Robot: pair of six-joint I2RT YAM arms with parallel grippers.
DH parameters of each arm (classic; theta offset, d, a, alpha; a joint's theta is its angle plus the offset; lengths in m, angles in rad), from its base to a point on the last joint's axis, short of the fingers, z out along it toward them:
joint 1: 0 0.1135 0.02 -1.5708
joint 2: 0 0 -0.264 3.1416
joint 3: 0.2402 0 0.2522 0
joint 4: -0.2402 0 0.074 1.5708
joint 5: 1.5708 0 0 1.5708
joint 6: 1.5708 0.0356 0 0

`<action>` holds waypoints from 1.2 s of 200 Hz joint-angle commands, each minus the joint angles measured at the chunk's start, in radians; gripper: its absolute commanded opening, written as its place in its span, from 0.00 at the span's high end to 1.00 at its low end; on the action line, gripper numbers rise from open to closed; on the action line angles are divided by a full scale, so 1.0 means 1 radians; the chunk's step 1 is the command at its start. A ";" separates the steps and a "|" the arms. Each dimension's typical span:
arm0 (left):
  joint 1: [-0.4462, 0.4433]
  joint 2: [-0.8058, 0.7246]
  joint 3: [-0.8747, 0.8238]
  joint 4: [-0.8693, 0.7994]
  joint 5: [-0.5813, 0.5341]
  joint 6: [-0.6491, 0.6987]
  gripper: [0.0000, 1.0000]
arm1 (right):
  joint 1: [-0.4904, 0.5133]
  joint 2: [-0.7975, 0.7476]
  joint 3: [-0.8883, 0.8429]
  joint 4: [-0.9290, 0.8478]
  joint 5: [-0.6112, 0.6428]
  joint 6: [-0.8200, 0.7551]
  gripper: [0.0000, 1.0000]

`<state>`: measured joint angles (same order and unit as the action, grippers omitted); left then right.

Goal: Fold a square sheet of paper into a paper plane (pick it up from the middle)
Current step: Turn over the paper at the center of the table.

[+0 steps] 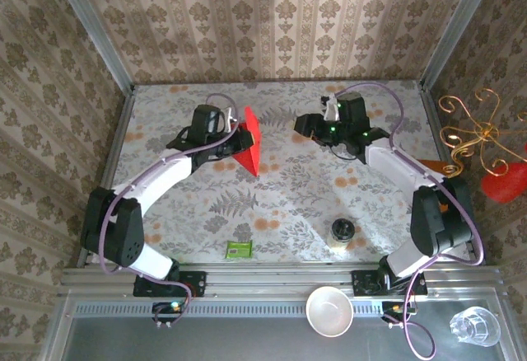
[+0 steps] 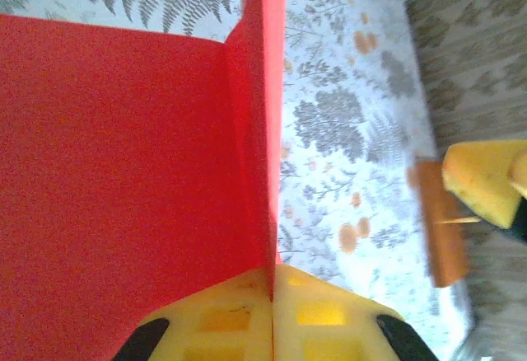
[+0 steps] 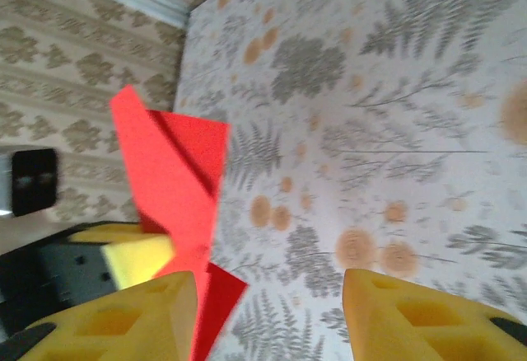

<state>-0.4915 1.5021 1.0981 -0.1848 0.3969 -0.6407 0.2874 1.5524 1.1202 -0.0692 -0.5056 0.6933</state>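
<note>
- Top view: the left tool (image 1: 244, 145) is clenched on the square sheet of paper (image 1: 251, 138). The sheet is bright red and creased, and stands on edge over the middle of the counter (image 1: 288, 200). The right tool (image 1: 303, 124) is near the sheet but apart from it.
- Top view, front: a small lidded jar (image 1: 342, 232) whose contents cannot be told. A green packet (image 1: 239, 250) has print too small to read. On the grey ledge (image 1: 247, 328) stand a white bowl (image 1: 329, 310) with a plain white inside and a clear glass (image 1: 473, 325).
- Left wrist view: the left tool (image 2: 272, 283) has its yellow fingers (image 2: 321, 320) pressed together on the paper (image 2: 123, 171), which has a folded flap. An orange pad (image 2: 440, 229) lies at the counter's edge.
- Right wrist view: the right tool (image 3: 270, 287) is released, with its fingers (image 3: 420, 316) spread and nothing between them. The paper (image 3: 177, 171) stands to the left.
</note>
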 commanded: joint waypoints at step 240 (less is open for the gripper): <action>-0.347 0.678 0.509 -0.642 -0.947 0.294 0.75 | -0.090 -0.115 -0.168 -0.142 0.230 -0.040 0.46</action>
<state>-0.8303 2.1963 1.5993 -0.8448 -0.6460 -0.2642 0.2024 1.4403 0.9581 -0.2161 -0.2687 0.6350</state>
